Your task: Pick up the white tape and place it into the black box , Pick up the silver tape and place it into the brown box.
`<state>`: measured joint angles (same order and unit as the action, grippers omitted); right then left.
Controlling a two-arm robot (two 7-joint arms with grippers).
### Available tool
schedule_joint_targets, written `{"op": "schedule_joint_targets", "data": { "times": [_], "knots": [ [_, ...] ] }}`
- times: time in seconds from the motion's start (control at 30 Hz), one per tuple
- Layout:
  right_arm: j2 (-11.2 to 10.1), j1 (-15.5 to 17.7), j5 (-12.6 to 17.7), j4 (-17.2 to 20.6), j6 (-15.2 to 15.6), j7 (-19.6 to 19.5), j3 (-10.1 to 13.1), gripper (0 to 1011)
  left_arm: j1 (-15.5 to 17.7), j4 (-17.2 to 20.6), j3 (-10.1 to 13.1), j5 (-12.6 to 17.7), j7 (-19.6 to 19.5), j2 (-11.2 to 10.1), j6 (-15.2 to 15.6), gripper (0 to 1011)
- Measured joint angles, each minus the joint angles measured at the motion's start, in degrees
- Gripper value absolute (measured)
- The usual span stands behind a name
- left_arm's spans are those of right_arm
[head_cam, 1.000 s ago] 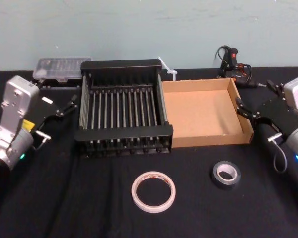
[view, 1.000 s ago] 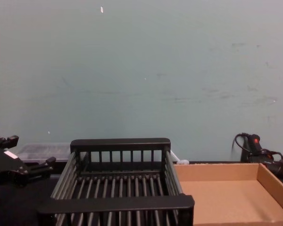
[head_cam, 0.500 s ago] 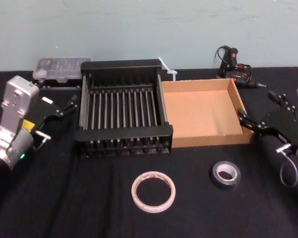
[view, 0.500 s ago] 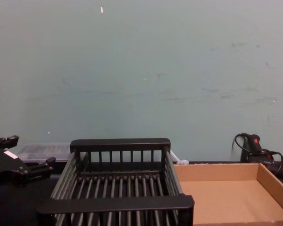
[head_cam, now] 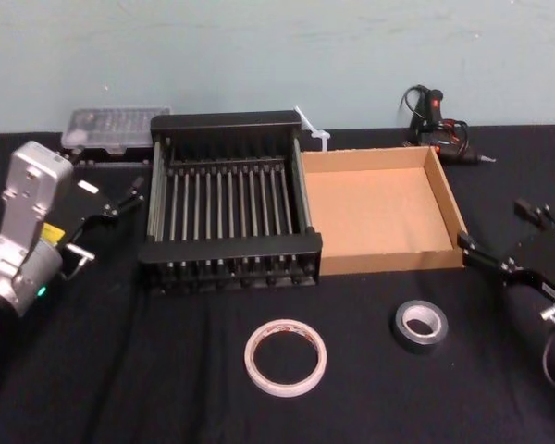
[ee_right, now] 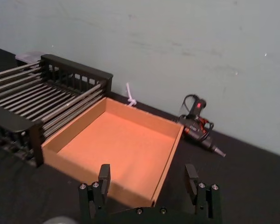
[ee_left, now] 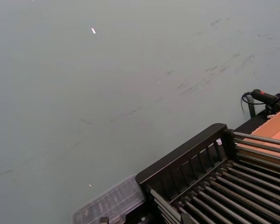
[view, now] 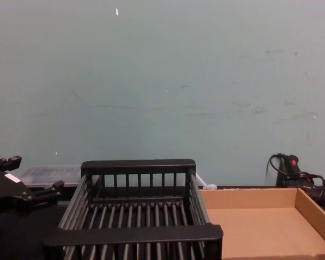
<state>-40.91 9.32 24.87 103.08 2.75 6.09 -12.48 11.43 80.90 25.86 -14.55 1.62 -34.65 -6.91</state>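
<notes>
Neither tape has been lifted, so the whole task is judged still to be done. The white tape point(head_cam: 285, 357) lies flat on the black tablecloth point(head_cam: 166, 370), well to the left of the right gripper point(head_cam: 505, 243) and nearer the robot than the left gripper point(head_cam: 118, 199). The silver tape point(head_cam: 420, 325) lies flat as well, beside the white tape and apart from it, just to the left of the right gripper and a little nearer the robot than its fingertips; of the two rolls it is the closer one to that gripper.

The right gripper is seen with its fingers spread wide and nothing between them; in the right wrist view point(ee_right: 148, 180) both fingers are parted, with the brown box point(ee_right: 170, 154) lying beyond them. That box point(head_cam: 451, 208) is empty, its near right corner just beside the right gripper's lower finger. The black box point(head_cam: 231, 246) is empty too, touching the brown box's left wall, and it sits just to the right of the left gripper.

The left gripper is held open and empty at the far left of the cloth, apparently idle, and it is seen at the lower left of the chest view point(view: 27, 181).

A clear plastic case point(head_cam: 111, 126) lies beyond the left gripper, and a corded tool point(head_cam: 437, 120) beyond the brown box.

Four steps are judged to remain: each tape to be grasped, carried and released into its own box.
</notes>
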Motion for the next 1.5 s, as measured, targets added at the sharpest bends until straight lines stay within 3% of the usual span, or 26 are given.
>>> {"op": "schedule_joint_targets", "data": {
  "times": [0.27,0.57,1.0,1.5],
  "knots": [
    [-0.56,4.15,2.26,2.36,1.65,1.51,2.52,1002,0.00,0.00,0.00,0.00,0.00,0.00,0.00,1001],
    [-0.79,7.42,4.78,4.42,5.95,3.88,4.18,1002,0.00,0.00,0.00,0.00,0.00,0.00,0.00,1001],
    [1.18,6.18,5.30,2.91,11.82,5.79,3.15,1002,0.00,0.00,0.00,0.00,0.00,0.00,0.00,1001],
    [3.67,2.87,1.37,-0.34,13.33,8.12,0.62,1002,0.00,0.00,0.00,0.00,0.00,0.00,0.00,1001]
  ]
}}
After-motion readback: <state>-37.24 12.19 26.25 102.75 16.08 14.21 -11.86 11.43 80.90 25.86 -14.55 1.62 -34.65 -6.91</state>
